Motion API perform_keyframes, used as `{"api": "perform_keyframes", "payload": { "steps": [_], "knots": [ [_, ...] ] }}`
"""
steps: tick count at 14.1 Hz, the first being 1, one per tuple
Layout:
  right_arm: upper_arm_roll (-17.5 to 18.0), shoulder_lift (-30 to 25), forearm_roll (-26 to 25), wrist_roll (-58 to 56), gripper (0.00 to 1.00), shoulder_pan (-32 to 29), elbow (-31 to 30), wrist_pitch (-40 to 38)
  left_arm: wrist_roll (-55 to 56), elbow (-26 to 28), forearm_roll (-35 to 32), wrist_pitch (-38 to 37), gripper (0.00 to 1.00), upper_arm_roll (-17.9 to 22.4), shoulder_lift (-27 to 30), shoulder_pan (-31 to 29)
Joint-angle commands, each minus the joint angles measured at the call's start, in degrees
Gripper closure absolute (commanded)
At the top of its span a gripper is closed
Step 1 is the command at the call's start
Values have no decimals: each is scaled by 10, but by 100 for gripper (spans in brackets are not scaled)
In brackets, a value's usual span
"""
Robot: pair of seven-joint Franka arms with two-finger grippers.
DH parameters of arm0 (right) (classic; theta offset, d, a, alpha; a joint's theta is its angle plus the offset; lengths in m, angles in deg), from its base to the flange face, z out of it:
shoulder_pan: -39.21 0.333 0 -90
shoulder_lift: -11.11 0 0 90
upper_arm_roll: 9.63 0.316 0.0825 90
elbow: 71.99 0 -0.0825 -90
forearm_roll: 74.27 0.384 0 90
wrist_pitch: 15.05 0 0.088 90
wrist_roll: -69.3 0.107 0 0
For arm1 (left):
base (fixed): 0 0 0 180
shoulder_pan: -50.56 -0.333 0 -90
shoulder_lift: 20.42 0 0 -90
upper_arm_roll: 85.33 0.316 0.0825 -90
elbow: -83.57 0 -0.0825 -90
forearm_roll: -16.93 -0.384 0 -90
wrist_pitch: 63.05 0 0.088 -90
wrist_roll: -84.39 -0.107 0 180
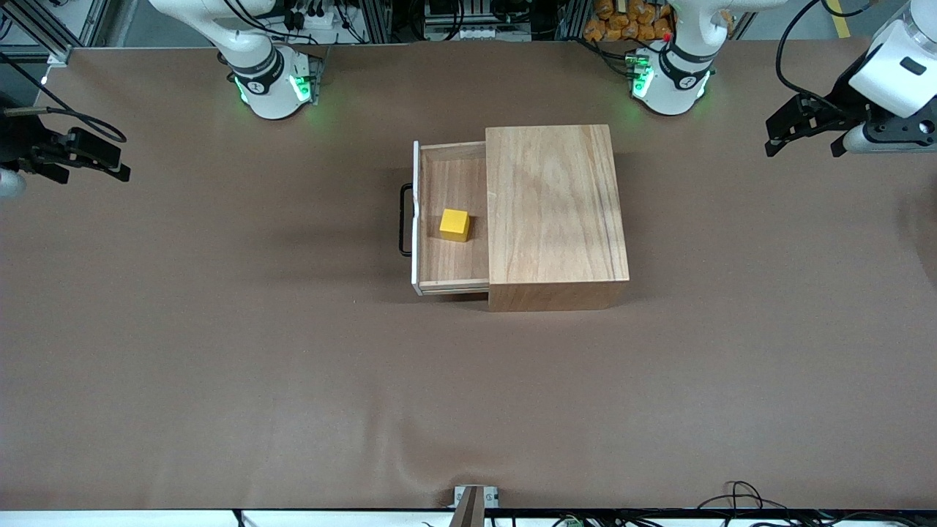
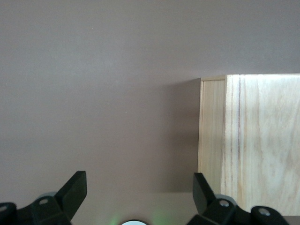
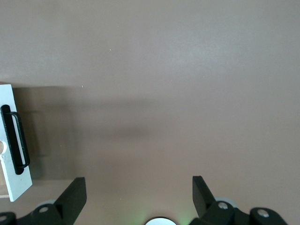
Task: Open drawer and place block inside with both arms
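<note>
block (image 1: 454, 225) sits in the open drawer (image 1: 448, 269); left gripper (image 1: 801, 132) and right gripper (image 1: 80, 157) wait over opposite table (image 1: 219, 351) ends, fingers apart.

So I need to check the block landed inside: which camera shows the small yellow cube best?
The front view: the small yellow cube sits in plain sight on the floor of the open wooden drawer. Neither the left wrist view nor the right wrist view shows it at all.

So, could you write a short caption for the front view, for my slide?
Small yellow cube resting in the open light-wood drawer of the wooden box; left gripper and right gripper wait open at the table ends.
</note>
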State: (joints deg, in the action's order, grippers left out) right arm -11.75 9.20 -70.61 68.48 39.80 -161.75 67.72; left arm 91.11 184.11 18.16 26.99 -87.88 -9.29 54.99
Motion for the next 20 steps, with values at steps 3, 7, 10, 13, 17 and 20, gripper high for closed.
{"api": "perform_keyframes", "payload": {
  "steps": [3, 7, 10, 13, 17, 20],
  "knots": [
    [5, 0, -11, 0, 0, -2, 6, -6, -11, -8, 11, 4, 0, 3, -4, -7],
    [5, 4, -10, -2, 0, -2, 26, -7, -11, -8, 11, 4, 0, 4, -4, -7],
    [5, 13, -6, -2, 0, -5, 34, -7, -11, -8, 11, 4, 0, 4, -4, -7],
    [5, 15, -4, -2, 0, -1, 33, -9, -10, -8, 11, 4, 0, 3, -4, -7],
    [4, 13, -11, -2, 0, -8, 23, -8, -10, -8, 11, 1, 0, 3, 2, -7],
    [3, 11, -11, -2, 0, -17, 15, -2, -10, -10, 11, 1, 0, 3, 1, -7]
  ]
}}
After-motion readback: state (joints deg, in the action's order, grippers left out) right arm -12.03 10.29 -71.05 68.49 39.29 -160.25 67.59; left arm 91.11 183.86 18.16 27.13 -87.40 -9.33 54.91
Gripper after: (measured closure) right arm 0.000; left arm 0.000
